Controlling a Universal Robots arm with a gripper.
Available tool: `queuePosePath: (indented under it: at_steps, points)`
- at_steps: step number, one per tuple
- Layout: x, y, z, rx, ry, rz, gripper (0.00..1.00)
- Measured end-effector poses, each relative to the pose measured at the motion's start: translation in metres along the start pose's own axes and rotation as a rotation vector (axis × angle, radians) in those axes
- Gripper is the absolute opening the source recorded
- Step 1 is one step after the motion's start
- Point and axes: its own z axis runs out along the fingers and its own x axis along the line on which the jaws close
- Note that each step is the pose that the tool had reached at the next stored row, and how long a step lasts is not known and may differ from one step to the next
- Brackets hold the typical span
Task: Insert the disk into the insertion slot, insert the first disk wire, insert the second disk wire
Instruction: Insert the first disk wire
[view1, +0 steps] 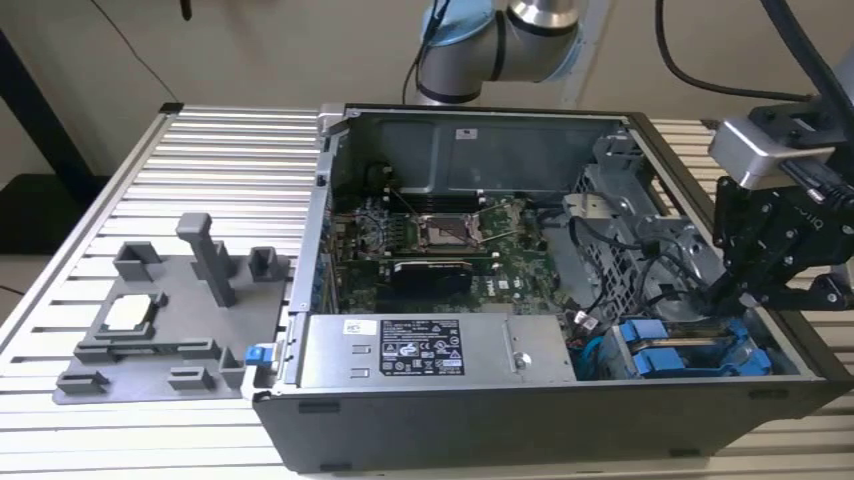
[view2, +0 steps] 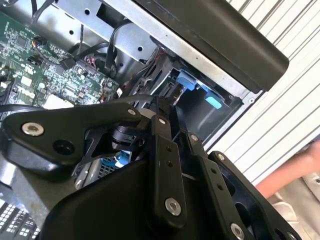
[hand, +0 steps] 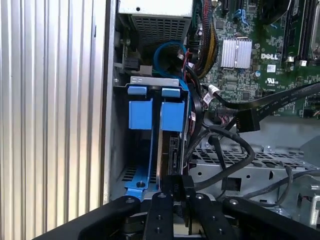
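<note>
The disk (hand: 171, 150) stands edge-on inside the insertion slot (hand: 118, 145), and its blue carrier (hand: 150, 115) shows its two handle tabs. In the exterior view the blue-framed disk (view1: 681, 355) sits in the bay at the near right corner of the black computer case (view1: 534, 425). My gripper (view1: 731, 297) reaches down into that corner. In the first wrist view my gripper (hand: 175, 186) is shut on a small black wire plug, held against the disk's end. In the second wrist view my gripper (view2: 167, 102) points at the blue tabs (view2: 186, 80).
Loose black cables (hand: 227, 160) curl beside the bay over a grey perforated bracket (hand: 260, 165). The motherboard (view1: 441, 240) and the labelled power-supply box (view1: 414, 350) fill the case's middle. A grey fixture plate (view1: 160, 320) lies on the slatted table (view1: 214, 160). A person's hand (view2: 300, 165) is nearby.
</note>
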Motion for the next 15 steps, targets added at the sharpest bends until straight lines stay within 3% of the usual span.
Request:
queuePosePath:
  at_steps: [15]
  points:
    - [0.0001,-0.0027,0.0113,-0.0033,-0.0011,-0.004,0.19]
